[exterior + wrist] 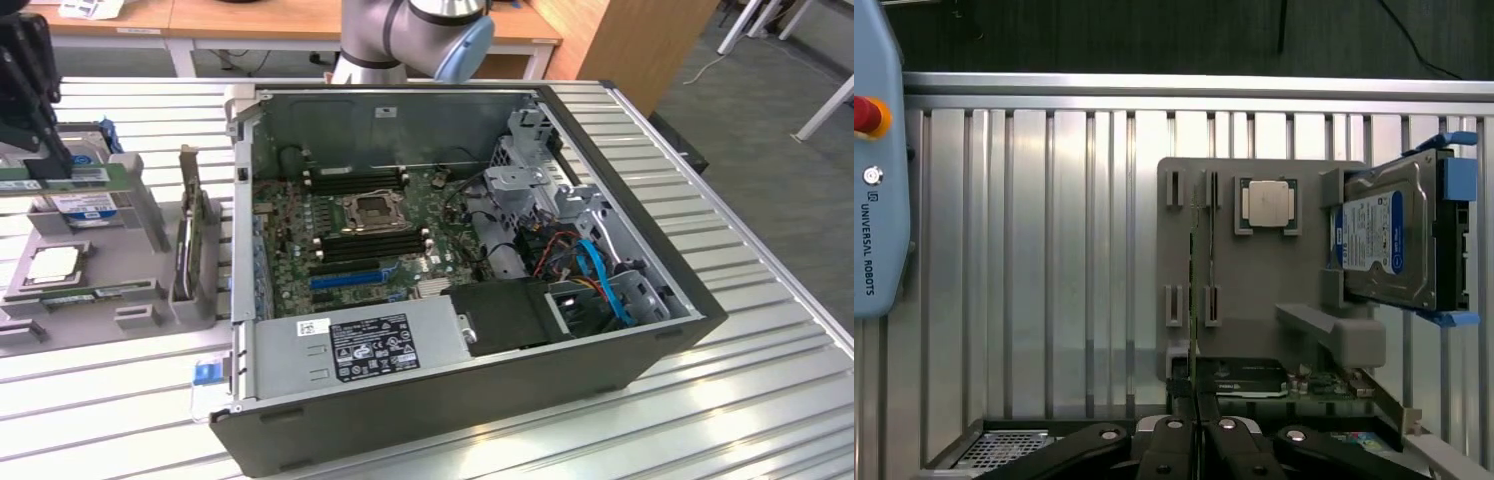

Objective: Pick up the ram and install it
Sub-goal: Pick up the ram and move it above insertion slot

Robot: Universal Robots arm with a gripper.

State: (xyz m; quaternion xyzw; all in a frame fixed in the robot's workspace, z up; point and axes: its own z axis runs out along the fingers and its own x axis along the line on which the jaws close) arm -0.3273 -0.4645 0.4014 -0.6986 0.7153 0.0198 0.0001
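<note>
Over the grey holder [1274, 290], fingers [1176, 445] pinch tight on the thin green ram [1193, 300]

The arm [407, 30] reaches to the exterior view's left — jaws pinched shut on the ram [1193, 290].

A ribbed metal table [747, 400] spans the near ground, wooden desks [254, 18] stand beyond its far edge, and grey floor [761, 120] with white furniture legs [825, 108] lies at the exterior view's right.
</note>
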